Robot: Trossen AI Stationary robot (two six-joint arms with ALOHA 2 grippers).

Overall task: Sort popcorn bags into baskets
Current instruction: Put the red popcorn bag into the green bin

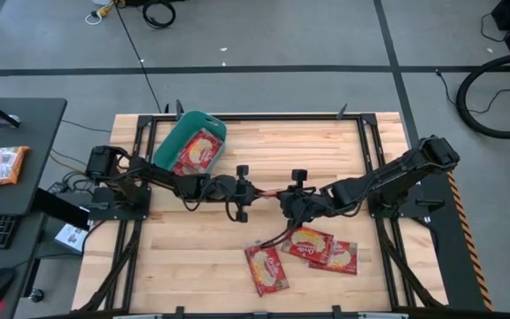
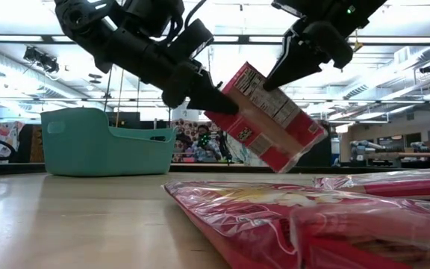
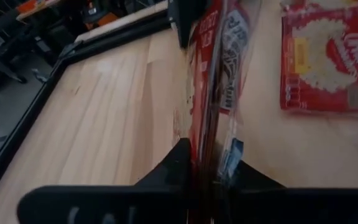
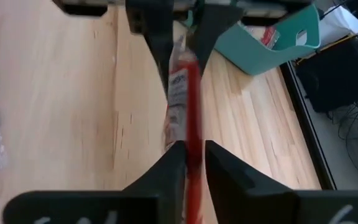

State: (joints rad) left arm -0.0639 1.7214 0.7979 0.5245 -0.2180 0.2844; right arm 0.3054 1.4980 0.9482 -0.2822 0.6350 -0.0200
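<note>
so there's a handoff in mid-air over the middle of the table [image 1: 193,266]. the left gripper [image 3: 205,177] has its fingers pinched on one end of a popcorn bag [image 2: 267,119], and the bag runs edge-on between them. the right gripper [image 4: 194,155] is at the other end of the same bag, with its fingers either side of it and a slight gap showing on one side, so it looks loosened rather than clamped. from table height the bag hangs tilted, well clear of the wood, with both arms coming down onto it.

the teal basket [image 1: 173,137] sits at the far left of the table and already has a red packet [image 1: 197,151] lying in it. three more packets [image 1: 304,251] lie flat at the near side, right of centre, two of them overlapping and the third just beside them.
</note>
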